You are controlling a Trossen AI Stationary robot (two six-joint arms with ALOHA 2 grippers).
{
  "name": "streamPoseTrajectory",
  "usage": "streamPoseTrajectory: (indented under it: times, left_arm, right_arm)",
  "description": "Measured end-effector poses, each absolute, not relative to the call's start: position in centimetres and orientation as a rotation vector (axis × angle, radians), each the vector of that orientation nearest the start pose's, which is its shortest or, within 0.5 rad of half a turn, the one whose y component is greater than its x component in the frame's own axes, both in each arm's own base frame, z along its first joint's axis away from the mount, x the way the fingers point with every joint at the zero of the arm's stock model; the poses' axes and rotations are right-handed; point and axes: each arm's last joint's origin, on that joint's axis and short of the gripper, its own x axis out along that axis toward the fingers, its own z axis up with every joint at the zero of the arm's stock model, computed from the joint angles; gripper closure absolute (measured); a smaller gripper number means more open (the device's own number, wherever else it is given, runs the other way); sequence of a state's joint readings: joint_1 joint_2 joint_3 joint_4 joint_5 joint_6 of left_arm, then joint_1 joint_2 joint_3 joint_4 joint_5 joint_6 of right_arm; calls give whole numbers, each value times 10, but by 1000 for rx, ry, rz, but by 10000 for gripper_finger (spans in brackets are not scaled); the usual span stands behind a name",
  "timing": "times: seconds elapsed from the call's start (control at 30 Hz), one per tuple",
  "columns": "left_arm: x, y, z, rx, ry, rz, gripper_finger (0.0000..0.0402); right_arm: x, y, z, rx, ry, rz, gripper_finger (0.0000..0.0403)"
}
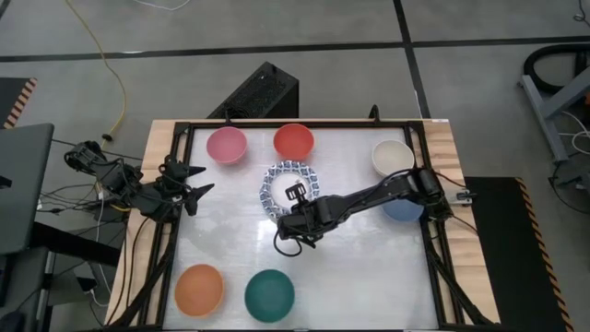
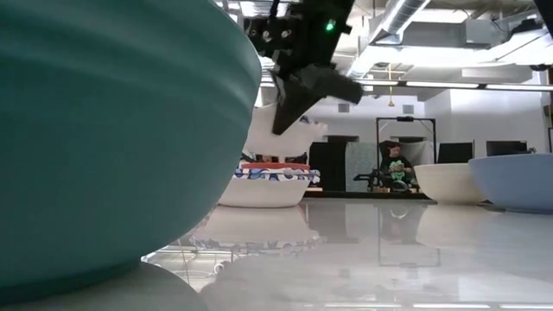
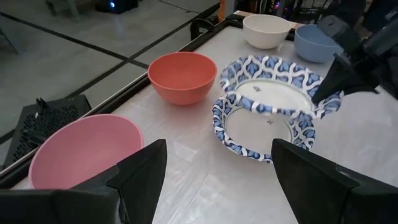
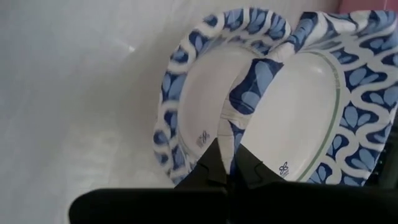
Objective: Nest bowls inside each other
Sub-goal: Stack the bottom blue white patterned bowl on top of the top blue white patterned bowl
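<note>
My right gripper (image 1: 290, 214) is shut on a white bowl with a blue-patterned rim (image 3: 273, 78). That bowl is tilted above a second patterned bowl (image 3: 264, 130), which rests on its base at the table's middle. The held bowl's low side (image 3: 245, 99) is close over the lower bowl's far rim; I cannot tell if they touch. Pink (image 1: 226, 145), red (image 1: 293, 140) and cream (image 1: 393, 157) bowls stand along the far edge. A blue bowl (image 1: 403, 210) sits at the right, orange (image 1: 199, 289) and dark green (image 1: 269, 295) bowls near the front. My left gripper (image 1: 195, 183) waits open at the left edge. My right gripper pinches the upper patterned bowl's rim (image 4: 239, 134) on its near side, one finger inside the bowl and one outside. The fingers slant down from the table's right and near side. The bowl is tilted, its held side up, over the lower patterned bowl.
The dark green bowl (image 2: 104, 130) fills the low view's left. A black frame rail (image 1: 184, 129) borders the table. A person (image 2: 393, 164) sits in the room beyond the far edge. Bare table (image 1: 369, 267) lies at the front right.
</note>
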State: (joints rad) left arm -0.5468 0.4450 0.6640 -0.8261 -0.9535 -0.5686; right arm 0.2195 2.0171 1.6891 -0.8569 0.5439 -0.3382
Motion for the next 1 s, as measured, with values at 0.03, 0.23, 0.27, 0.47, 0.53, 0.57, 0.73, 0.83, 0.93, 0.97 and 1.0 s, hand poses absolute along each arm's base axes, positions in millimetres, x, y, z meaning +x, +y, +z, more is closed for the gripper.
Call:
streamPoseTrajectory:
  times: [0.03,0.23,0.27,0.47,0.53,0.57,0.73,0.83,0.93,0.97,1.0]
  left_arm:
    - [78,-20,281,-135,317,500,123]
    - [78,-20,281,-136,319,496,123]
    - [78,-20,281,-136,319,495,123]
    - [78,-20,281,-126,321,496,123]
    - [78,-20,281,-125,321,496,123]
    - [78,-20,281,-125,320,496,123]
    - [78,-20,281,-124,320,496,123]
    - [78,-20,281,-124,320,497,123]
    - [78,-20,281,-124,320,497,123]
    - [78,-20,281,-124,320,497,123]
    - [78,-20,281,-123,319,498,123]
  right_arm:
    - [414,77,231,-743,1142,-96,396]
    - [414,75,225,-749,1143,-72,396]
    - [414,75,224,-747,1149,-66,396]
    - [414,74,223,-735,1151,-52,396]
    - [415,72,218,-709,1139,-36,396]
    - [415,71,215,-704,1136,-38,396]
    - [413,67,207,-699,1152,-44,396]
    - [413,64,206,-694,1157,-49,396]
    - [414,65,207,-692,1144,-52,396]
    - [414,65,207,-691,1144,-52,396]
    - [414,65,207,-690,1145,-50,396]
